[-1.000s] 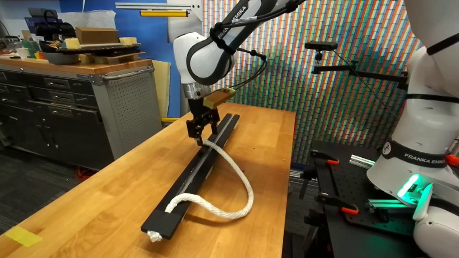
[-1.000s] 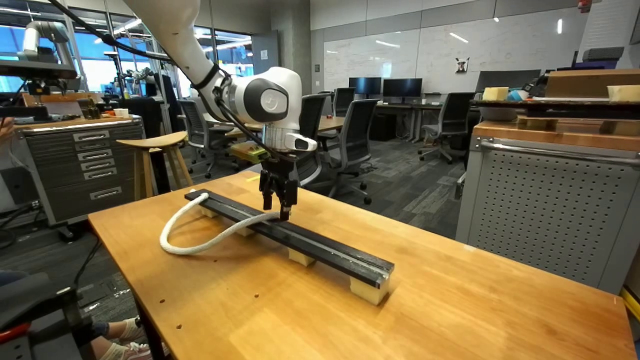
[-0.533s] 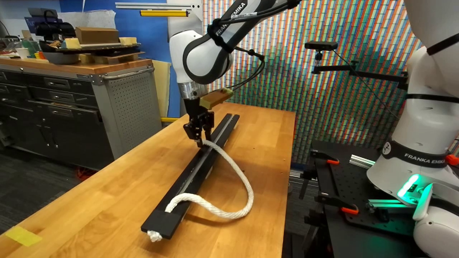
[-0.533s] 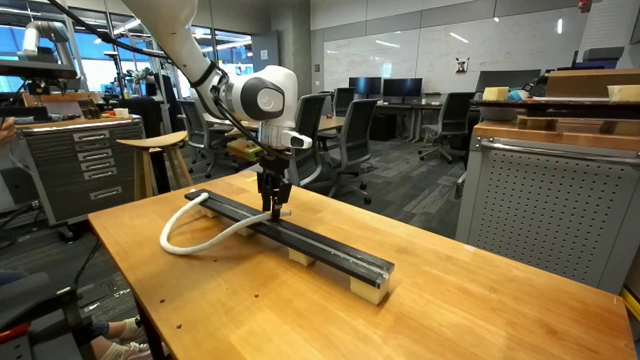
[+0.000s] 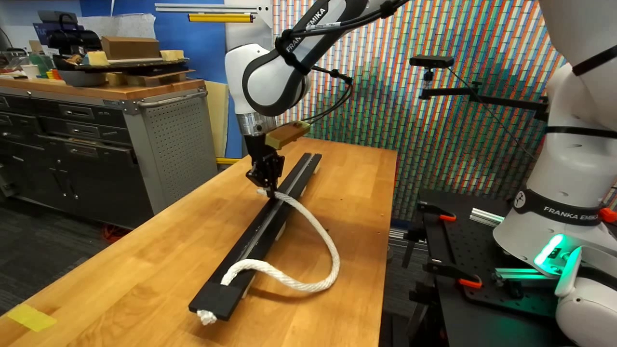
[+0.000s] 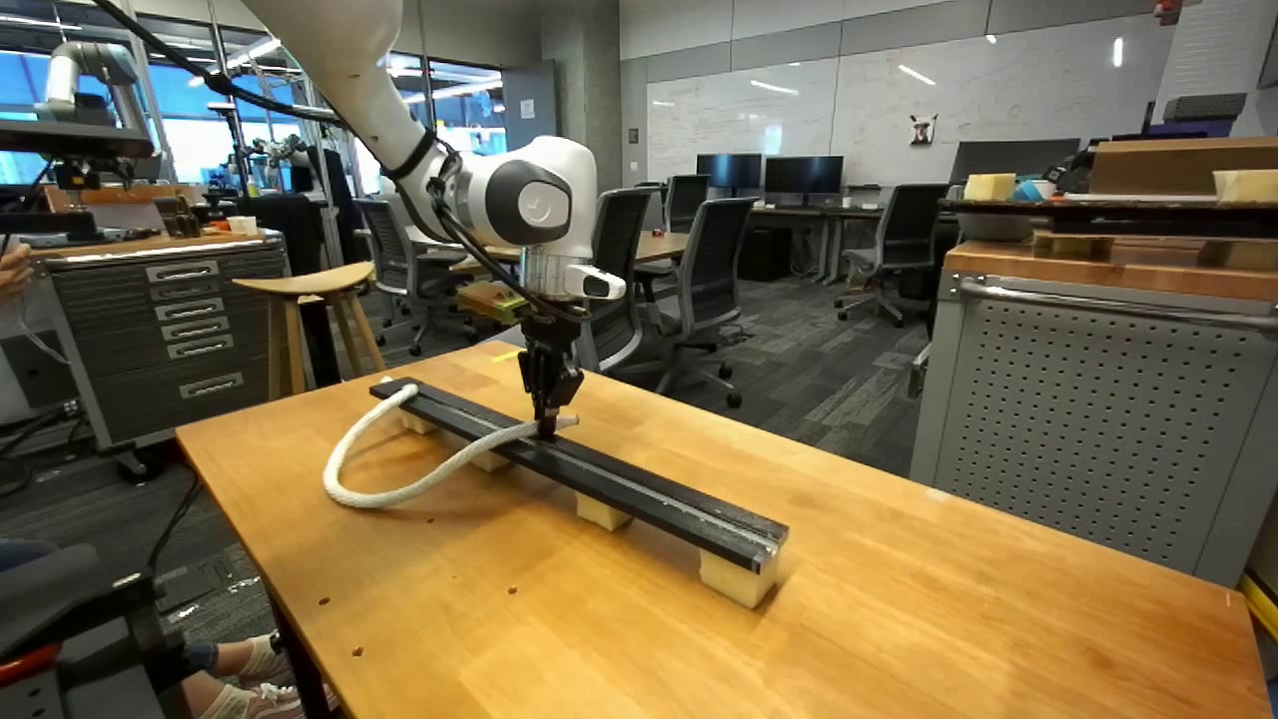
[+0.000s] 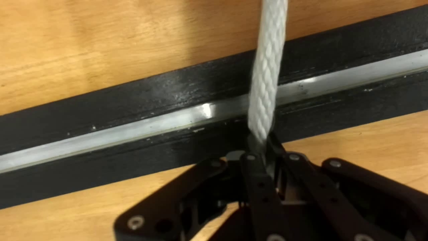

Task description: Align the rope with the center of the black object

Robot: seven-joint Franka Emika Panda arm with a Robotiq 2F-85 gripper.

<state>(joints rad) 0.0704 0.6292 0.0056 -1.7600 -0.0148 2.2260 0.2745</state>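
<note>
Gripping looks done: in an exterior view the pincer clasps the rope near its far end, over the black bar, slack bowing right. Next it should be drawn far along the bar's center.

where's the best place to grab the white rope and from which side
I'd pinch it just short of the free end, from above, as the gripper does: there the white rope crosses the grooved black bar, which likely blocks an approach from below. Its opposite end looks secured at the bar's end.
</note>
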